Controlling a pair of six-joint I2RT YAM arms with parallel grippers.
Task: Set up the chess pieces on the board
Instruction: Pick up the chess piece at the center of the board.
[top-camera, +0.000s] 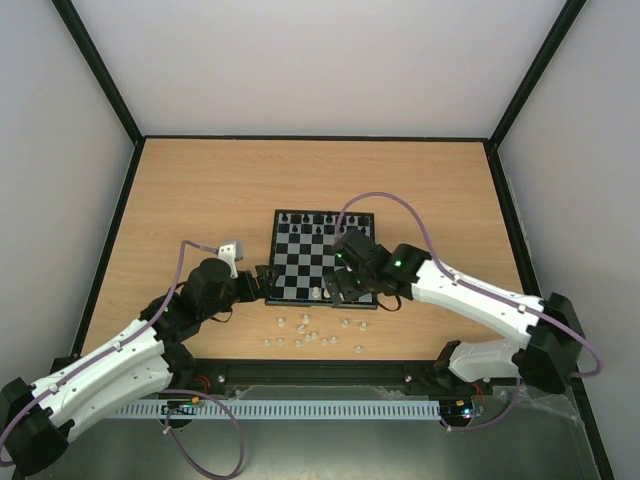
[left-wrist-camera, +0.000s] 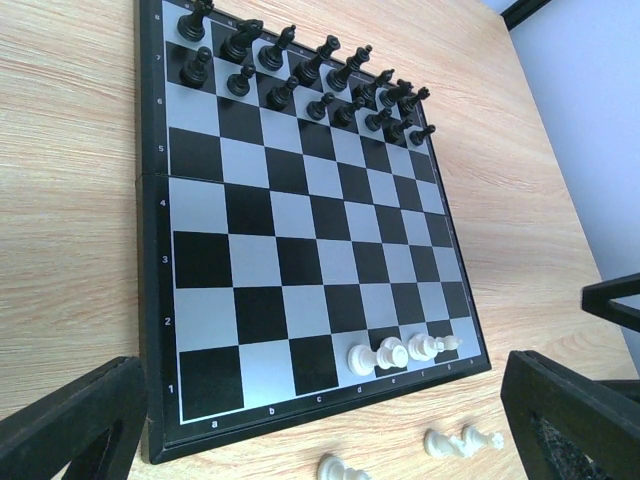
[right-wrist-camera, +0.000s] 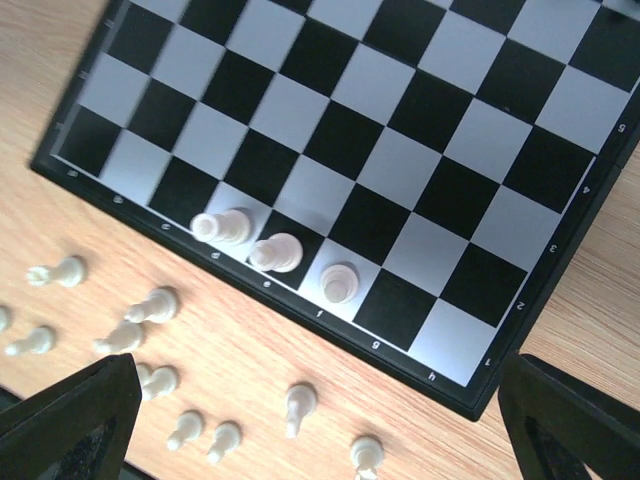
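— What colour are the arms?
— The left arm and the right arm both have white shells on the long links, with rounded black housings at the joints
— Any cables?
— A thin purple cable loops off each arm. A small green light glows on the right one's black wrist, and the left wrist carries a pale grey block
— And the fingers?
— Black, blunt and wedge-shaped
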